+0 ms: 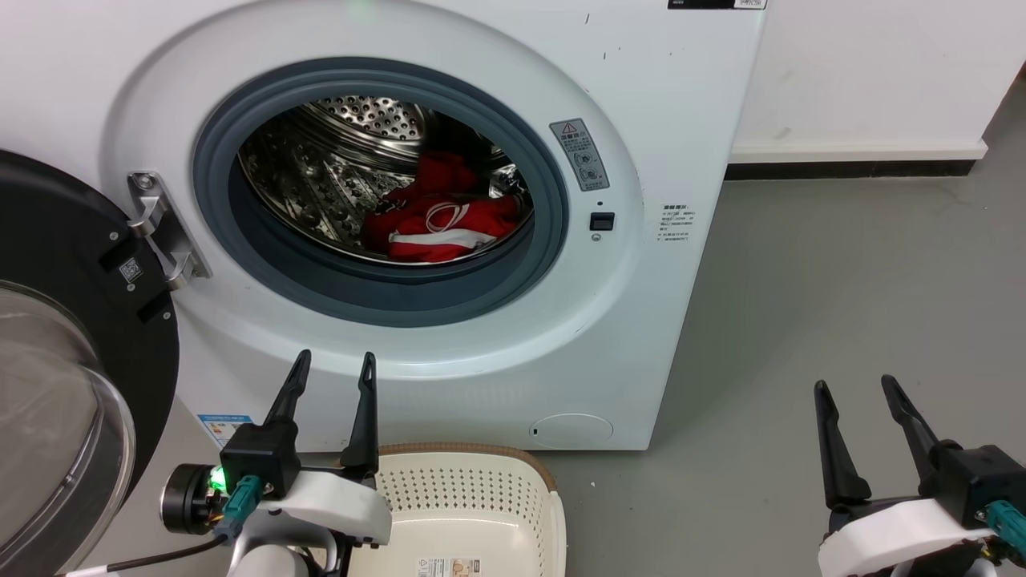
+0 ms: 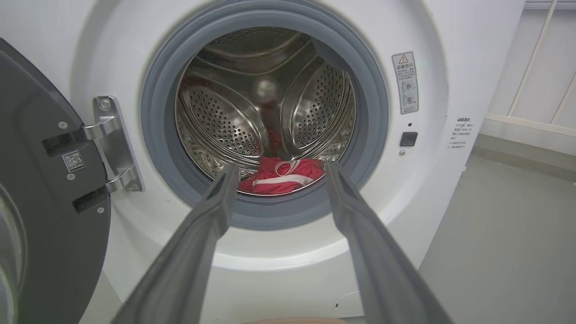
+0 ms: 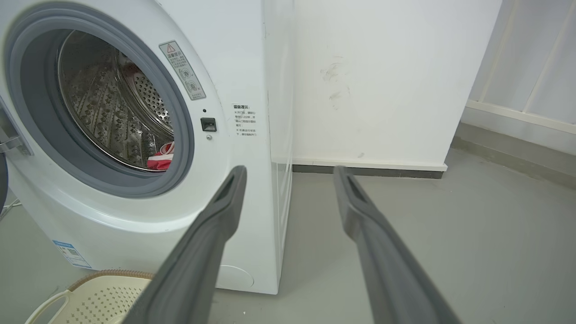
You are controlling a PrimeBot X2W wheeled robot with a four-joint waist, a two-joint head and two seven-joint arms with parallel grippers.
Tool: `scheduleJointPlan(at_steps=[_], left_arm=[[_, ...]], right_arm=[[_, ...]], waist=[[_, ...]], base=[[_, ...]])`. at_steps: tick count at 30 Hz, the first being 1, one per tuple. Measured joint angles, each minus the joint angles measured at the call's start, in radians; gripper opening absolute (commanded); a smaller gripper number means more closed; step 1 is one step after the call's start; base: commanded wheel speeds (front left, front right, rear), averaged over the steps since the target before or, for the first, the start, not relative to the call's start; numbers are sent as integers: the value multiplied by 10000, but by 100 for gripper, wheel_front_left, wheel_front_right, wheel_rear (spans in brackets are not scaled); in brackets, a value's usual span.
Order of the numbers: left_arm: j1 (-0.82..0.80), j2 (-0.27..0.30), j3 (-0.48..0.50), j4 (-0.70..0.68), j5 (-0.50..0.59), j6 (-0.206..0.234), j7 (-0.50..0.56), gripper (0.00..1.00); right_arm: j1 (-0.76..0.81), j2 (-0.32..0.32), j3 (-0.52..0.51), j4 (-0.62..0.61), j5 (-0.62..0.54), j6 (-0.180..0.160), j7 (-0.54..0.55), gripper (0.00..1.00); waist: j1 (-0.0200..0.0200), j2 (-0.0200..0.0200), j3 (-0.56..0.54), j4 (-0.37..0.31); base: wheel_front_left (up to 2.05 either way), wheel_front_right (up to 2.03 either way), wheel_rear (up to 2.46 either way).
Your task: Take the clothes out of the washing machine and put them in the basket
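Note:
The red clothes (image 1: pixel 437 216) with white stripes lie bunched at the bottom of the steel drum of the white washing machine (image 1: pixel 657 120), whose door (image 1: pixel 72 353) stands swung open to the left. The cream basket (image 1: pixel 481 505) sits on the floor right in front of the washer. My left gripper (image 1: pixel 334 365) is open and empty, low before the porthole and above the basket's left side. In the left wrist view the clothes (image 2: pixel 281 176) show between its fingers (image 2: pixel 216 202). My right gripper (image 1: pixel 856 386) is open and empty over the floor, right of the washer.
Grey floor (image 1: pixel 842 280) stretches to the right of the washer up to a white wall (image 1: pixel 866 72) with a dark skirting strip. The open door's glass bowl (image 1: pixel 48 417) bulges out at the lower left, close to my left arm.

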Motion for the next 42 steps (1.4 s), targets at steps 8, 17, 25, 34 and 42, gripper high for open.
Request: scheduleJointPlan(at_steps=[8,17,25,34,42], left_arm=[[0,4,105,8,481,86,-136,100],[0,0,144,65,869,82,-247,100],[3,-59,293,123,721,0,-249,100],[-3,-115,376,226,711,-2,-249,100],[-442,-151,560,424,711,46,-261,100]], right_arm=[[7,0,13,-98,-437,0,-92,100],[55,0,31,-159,-759,0,-138,100],[114,-2,12,-148,-571,2,-132,100],[114,-2,31,-165,-472,2,-86,100],[-159,-2,119,-426,-522,2,-33,100]], waist=[[0,0,34,-2],[0,0,53,10],[0,0,63,-33],[0,0,156,-77],[0,0,572,-215]], base=[[0,0,0],[0,0,0],[0,0,0],[0,0,0],[0,0,0]])
